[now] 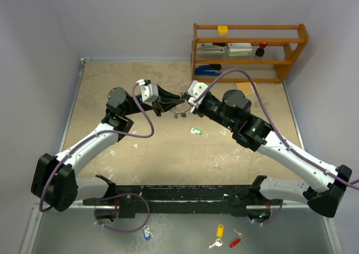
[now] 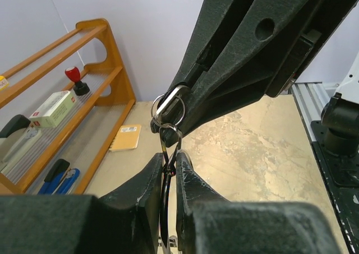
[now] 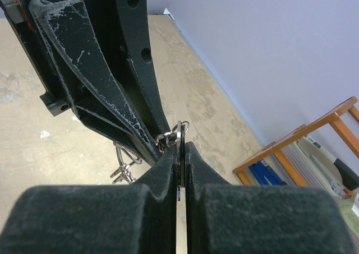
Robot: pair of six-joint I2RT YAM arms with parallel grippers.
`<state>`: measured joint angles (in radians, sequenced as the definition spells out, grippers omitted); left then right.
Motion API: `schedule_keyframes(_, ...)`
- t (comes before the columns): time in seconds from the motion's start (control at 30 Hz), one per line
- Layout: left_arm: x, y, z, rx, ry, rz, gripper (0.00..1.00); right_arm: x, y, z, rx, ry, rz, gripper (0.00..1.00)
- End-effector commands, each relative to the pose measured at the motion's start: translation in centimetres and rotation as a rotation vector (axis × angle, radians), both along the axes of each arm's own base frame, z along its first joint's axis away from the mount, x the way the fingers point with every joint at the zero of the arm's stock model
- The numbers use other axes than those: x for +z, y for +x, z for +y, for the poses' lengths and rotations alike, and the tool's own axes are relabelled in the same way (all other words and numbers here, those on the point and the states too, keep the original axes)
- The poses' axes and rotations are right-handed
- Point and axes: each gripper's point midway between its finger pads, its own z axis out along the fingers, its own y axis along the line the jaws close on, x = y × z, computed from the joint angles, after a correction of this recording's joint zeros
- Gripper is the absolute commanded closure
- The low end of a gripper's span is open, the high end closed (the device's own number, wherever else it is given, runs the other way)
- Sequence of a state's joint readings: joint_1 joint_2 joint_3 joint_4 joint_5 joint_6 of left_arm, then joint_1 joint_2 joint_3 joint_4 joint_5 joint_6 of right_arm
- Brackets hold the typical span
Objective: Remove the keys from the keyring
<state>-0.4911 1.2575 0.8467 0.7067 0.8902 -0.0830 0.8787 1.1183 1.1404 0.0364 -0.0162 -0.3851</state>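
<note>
Left gripper clamping keyring, half hidden

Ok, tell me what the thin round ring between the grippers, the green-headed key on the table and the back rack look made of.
Thin round silver keyring: metal wire, polished; it glints bright. Green-headed key: head likely plastic, from its flat saturated colour; too small to be sure. Orange-brown rack: apparently varnished wood, with a warm sheen.
</note>
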Motion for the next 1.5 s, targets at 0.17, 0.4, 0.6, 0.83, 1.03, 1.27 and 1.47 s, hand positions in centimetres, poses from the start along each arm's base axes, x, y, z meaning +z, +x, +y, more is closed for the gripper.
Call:
schedule_keyframes(0.17, 2.4, -0.3, 0.7, 0.031, -0.059, -0.068, 0.86, 3.3, -0.4, -0.4, -0.002, 0.084, -0.067, 1.00)
schedule_keyframes(0.4, 3.2, -0.8, 1.0, 0.030, -0.073, -0.090, 0.82, 3.1, -0.5, -0.3, 0.002, 0.081, -0.061, 1.00)
schedule_keyframes(0.6, 3.1, -1.0, 0.9, 0.015, -0.069, -0.090, 0.82, 3.2, -0.5, -0.3, 0.003, 0.084, -0.061, 1.00)
schedule_keyframes(0.83, 2.6, -0.9, 0.5, -0.010, -0.058, -0.074, 1.00, 3.3, -0.5, -0.3, 0.002, 0.086, -0.061, 1.00)
schedule_keyframes(1.03, 2.2, -0.7, 0.0, -0.038, -0.040, -0.034, 1.00, 3.2, -0.5, -0.4, -0.003, 0.088, -0.061, 1.00)
schedule_keyframes(1.27, 0.1, -0.2, -0.1, -0.039, 0.055, -0.023, 0.95, 3.4, -0.4, -0.6, -0.009, 0.090, -0.068, 1.00)
schedule_keyframes(1.47, -0.3, -0.6, 0.1, -0.041, 0.091, -0.053, 0.81, 3.6, -0.5, -0.7, -0.012, 0.091, -0.073, 1.00)
